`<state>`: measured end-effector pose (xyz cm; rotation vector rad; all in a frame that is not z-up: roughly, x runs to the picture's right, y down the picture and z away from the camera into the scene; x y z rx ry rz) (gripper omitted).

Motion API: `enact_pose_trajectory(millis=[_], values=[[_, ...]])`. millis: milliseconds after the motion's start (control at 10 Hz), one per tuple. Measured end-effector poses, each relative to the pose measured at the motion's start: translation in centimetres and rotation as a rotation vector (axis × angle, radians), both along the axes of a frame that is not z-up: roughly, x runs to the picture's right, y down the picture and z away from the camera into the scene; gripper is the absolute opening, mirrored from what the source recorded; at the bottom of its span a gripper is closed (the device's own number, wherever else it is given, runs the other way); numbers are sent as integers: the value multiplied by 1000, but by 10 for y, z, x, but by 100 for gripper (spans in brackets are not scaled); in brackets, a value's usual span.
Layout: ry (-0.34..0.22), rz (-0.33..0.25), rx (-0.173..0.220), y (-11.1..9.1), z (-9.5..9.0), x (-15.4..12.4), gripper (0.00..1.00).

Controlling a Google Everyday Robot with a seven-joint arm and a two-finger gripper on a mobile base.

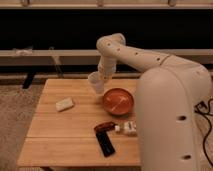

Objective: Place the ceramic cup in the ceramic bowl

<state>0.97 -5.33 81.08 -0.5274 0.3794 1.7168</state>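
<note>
We find the ceramic cup (95,84) at the back of the wooden table (55,142), just left of the ceramic bowl (118,102) and not yet over it. It sits tilted, mouth leaning up and to the left, and appears to be lifted clear of the tabletop. The gripper (100,79) is clamped on its right side, at the end of the white arm (127,52) that reaches down from above.

We judge the main risk to be the grip. Held off-centre by its wall, the tilted cup could slip or swing when it is carried across. If it is lowered too early, its base could strike the bowl's near rim and push the bowl aside. Released from too high, ceramic on ceramic could chip, or the cup could tip over and roll out of the shallow dish.

The cup is small, plain and cream-white, slightly tapered, with no handle that we can make out. The bowl is orange-red with pale marks inside.

Further out lie a white block (64,104) to the left, a red object (103,127) and a black object (106,145) near the front edge, and a small white item (129,128) beside them.
</note>
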Motion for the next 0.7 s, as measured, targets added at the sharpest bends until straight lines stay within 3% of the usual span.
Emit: enact_pose_trajectory(millis=[300,500,700], values=[[53,47,38,5,-38,48,3],[97,103,29,21,-45,81,22],[127,162,2,43,-37,102,42]])
